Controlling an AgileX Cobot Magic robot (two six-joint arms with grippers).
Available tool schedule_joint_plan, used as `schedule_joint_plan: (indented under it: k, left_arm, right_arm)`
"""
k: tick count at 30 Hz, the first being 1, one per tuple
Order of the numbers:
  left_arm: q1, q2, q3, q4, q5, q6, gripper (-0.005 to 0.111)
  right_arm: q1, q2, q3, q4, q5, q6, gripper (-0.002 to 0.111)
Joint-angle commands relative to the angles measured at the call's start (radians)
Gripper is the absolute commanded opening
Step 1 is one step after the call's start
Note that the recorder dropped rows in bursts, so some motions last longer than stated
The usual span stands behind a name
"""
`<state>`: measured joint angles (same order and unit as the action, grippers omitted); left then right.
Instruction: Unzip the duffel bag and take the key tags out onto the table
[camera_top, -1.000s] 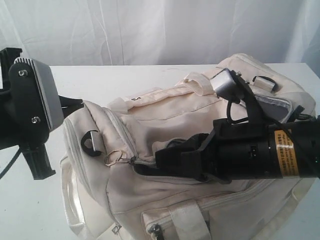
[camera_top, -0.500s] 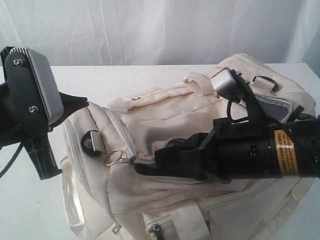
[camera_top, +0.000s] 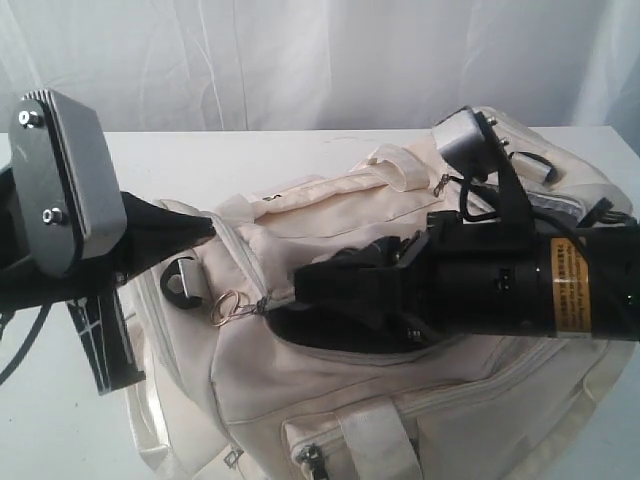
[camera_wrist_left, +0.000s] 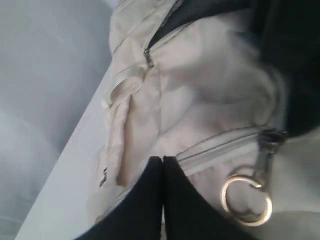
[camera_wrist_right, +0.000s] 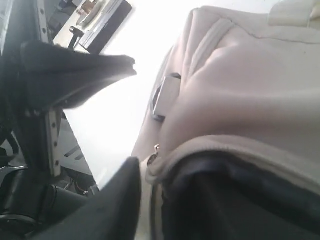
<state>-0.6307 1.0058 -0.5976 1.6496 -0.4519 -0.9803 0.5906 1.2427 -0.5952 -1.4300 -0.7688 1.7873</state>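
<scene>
Now the left arm sits nearer the duffel bag (camera_top: 330, 215) than half a second ago. The left pincer (camera_wrist_left: 163, 164), which then reached only to the bag's corner, lies over the bag's end. The right arm is a little higher and further toward that end, the dark opening (camera_top: 345, 335) beneath it gapes wider, and the gold pull ring (camera_top: 228, 305) lies slightly higher. The bag rests on the white worktop (camera_top: 250, 150), its near side cut off by the lower edge of the exterior view. Inside the opening only darkness shows, so nothing in there can be made out. In the exterior view the right pincer (camera_top: 308, 290) merges with that dark gap. The right wrist view is blurred and shows just one finger (camera_wrist_right: 122, 200) beside the zip edge, but that pincer is partly spread. The left pincer is pressed together, with only a thin seam between its fingers. Its tips hover over the cream cloth just beside the grey zip tape, near the ring. No cloth is nipped between them.
</scene>
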Motion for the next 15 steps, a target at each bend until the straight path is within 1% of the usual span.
schedule_joint_plan:
  k: [1,2,3,6,8,10,13,15]
  left_arm:
    - [0.0,-0.004,-0.006,0.095,-0.064,-0.112,0.014]
    - [0.0,-0.003,-0.006,0.095,-0.064,-0.136,0.019]
    - [0.0,-0.003,-0.006,0.095,-0.064,-0.163,0.024]
    - [0.0,0.009,-0.006,0.095,-0.084,-0.178,0.04]
    - [0.0,0.026,-0.006,0.095,-0.115,-0.178,0.049]
    - [0.0,0.045,-0.006,0.095,-0.148,-0.196,0.053]
    - [0.0,0.08,-0.006,0.095,-0.211,-0.198,0.054]
    - [0.0,0.102,-0.006,0.095,-0.211,-0.198,0.054]
  right_arm:
    - [-0.004,-0.008,-0.032,-0.003,-0.022,-0.049,0.061]
    - [-0.004,-0.008,-0.034,-0.021,-0.035,-0.065,0.066]
    - [-0.004,-0.008,-0.037,-0.042,-0.06,-0.088,0.067]
    - [-0.004,-0.008,-0.041,-0.129,-0.119,-0.112,0.067]
    - [-0.004,-0.008,-0.043,-0.223,-0.137,-0.11,0.066]
    - [-0.002,-0.008,-0.043,-0.31,-0.137,-0.103,0.066]
    - [0.014,-0.008,-0.043,-0.314,-0.098,-0.083,0.066]
    - [0.037,-0.008,-0.043,-0.314,-0.042,-0.084,0.066]
